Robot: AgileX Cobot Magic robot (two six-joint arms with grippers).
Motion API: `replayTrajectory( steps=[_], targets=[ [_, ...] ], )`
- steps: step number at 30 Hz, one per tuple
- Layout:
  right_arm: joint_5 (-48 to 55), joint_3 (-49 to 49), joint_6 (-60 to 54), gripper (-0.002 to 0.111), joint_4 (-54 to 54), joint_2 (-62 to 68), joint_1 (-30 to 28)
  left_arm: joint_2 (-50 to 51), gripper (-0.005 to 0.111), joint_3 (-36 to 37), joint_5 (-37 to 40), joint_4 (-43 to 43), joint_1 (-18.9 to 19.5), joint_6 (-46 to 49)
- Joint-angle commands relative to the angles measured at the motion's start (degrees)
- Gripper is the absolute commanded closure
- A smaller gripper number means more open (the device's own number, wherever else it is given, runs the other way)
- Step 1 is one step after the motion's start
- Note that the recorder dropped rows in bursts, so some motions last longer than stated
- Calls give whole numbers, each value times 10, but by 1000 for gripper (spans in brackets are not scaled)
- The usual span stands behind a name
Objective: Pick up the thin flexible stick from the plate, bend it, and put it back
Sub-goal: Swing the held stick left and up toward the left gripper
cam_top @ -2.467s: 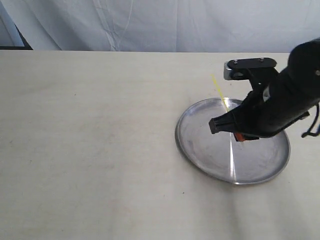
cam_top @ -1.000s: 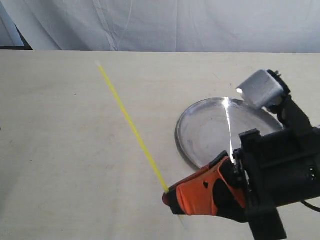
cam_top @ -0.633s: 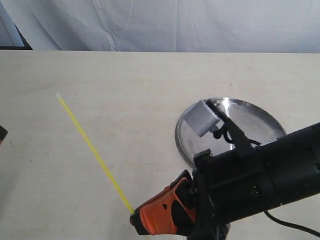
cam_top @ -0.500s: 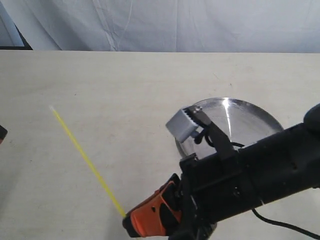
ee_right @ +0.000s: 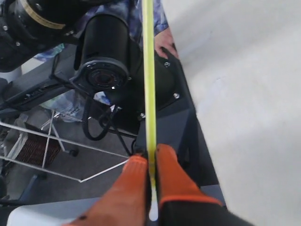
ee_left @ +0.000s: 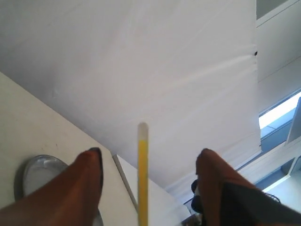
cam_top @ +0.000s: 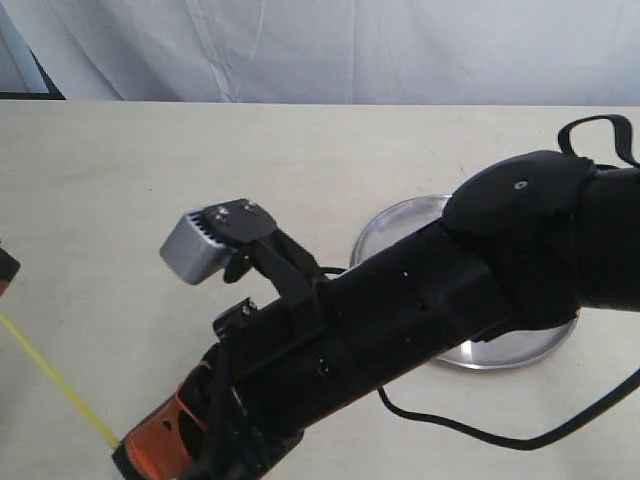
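Note:
My right arm reaches across the exterior view to the lower left. My right gripper (cam_top: 132, 456) (ee_right: 151, 162) is shut on the thin yellow stick (cam_top: 60, 385) (ee_right: 149, 70), which runs straight up-left out of the frame. In the left wrist view the stick (ee_left: 142, 179) stands between the wide-apart orange fingers of my open left gripper (ee_left: 150, 151), pale end up, touching neither finger. Only a tip of the left gripper (cam_top: 5, 268) shows at the exterior view's left edge. The silver plate (cam_top: 520, 350) (ee_left: 40, 172) lies mostly behind the right arm, with nothing seen on it.
The right arm's black body (cam_top: 420, 310) and grey wrist camera (cam_top: 205, 245) cover the middle of the beige table (cam_top: 200, 160). A white cloth backdrop (cam_top: 320, 50) hangs behind. Beyond the table edge the right wrist view shows dark machinery (ee_right: 103, 52).
The right gripper lifted the stick off the plate and swung it across to the lower left. The stick's free end has gone past the left frame edge, between the left gripper's fingers.

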Motion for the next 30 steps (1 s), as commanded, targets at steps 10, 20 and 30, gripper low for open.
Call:
replayTrajectory(
  steps=[10,20,30],
  targets=[
    [70,-13,-6,109,53,11,8,2,107,2,8,189,-4,5],
    [98,-13,-7,109,98,11,8,2,107,2,8,239,-4,5],
    [35,-13,-9,109,62,6,3,2,107,2,5,103,-4,36]
  ],
)
